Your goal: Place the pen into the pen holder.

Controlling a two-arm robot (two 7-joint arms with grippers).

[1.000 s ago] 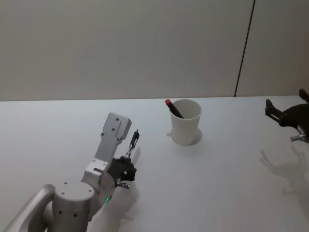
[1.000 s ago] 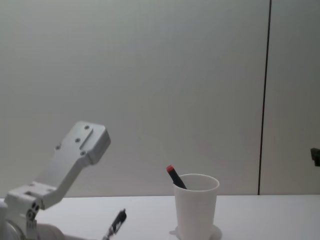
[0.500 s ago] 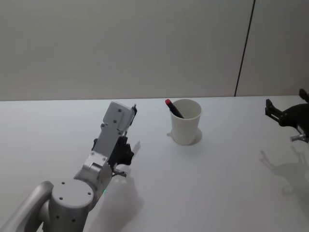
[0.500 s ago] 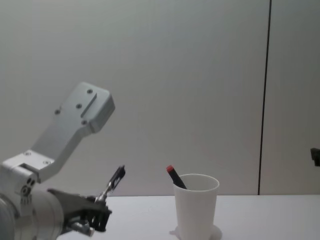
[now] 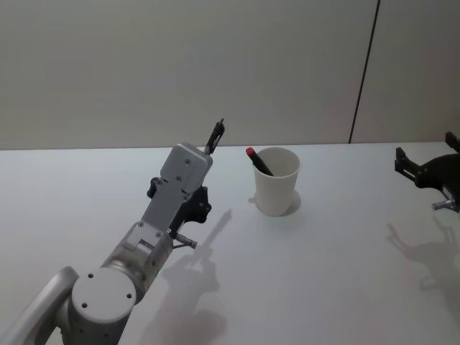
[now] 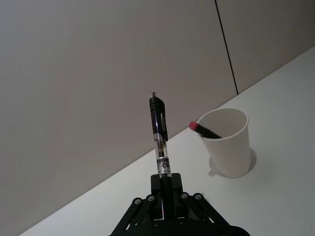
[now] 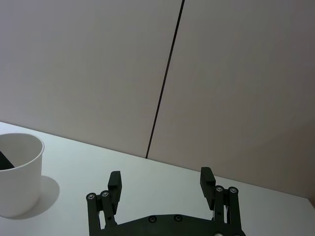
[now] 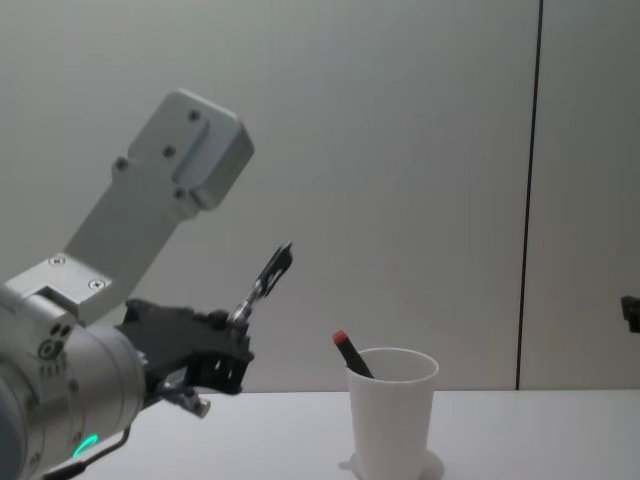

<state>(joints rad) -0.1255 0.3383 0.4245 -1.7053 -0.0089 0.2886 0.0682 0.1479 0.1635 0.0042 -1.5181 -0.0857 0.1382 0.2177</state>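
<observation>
Left gripper (image 6: pixel 166 186) is seen clamped on the lower end of the pen (image 6: pixel 160 137), which is held in the air above the table (image 5: pixel 323 273), to the left of the pen holder (image 5: pixel 277 183) and apart from it. The pen is shown with a clear barrel bearing a printed label, a black upper section with a black clip, and a small metal button at its free end; from the chest view it is seen tilted, its free end leaned toward the holder and carried higher than the rim. The pen holder, a plain white tapered paper cup with a rolled rim, is stood upright on the table, and a dark pen with a red cap (image 5: pixel 255 159) is leaned inside it against the left of the rim. Right gripper (image 7: pixel 161 179) is held at the table's right edge, well apart from the cup, its fingers spread wide with nothing between them. The table is a smooth white surface marked by soft shadows of both arms, and it is backed by a pale wall (image 5: pixel 180 72) divided by one dark vertical seam (image 5: pixel 364 72).
</observation>
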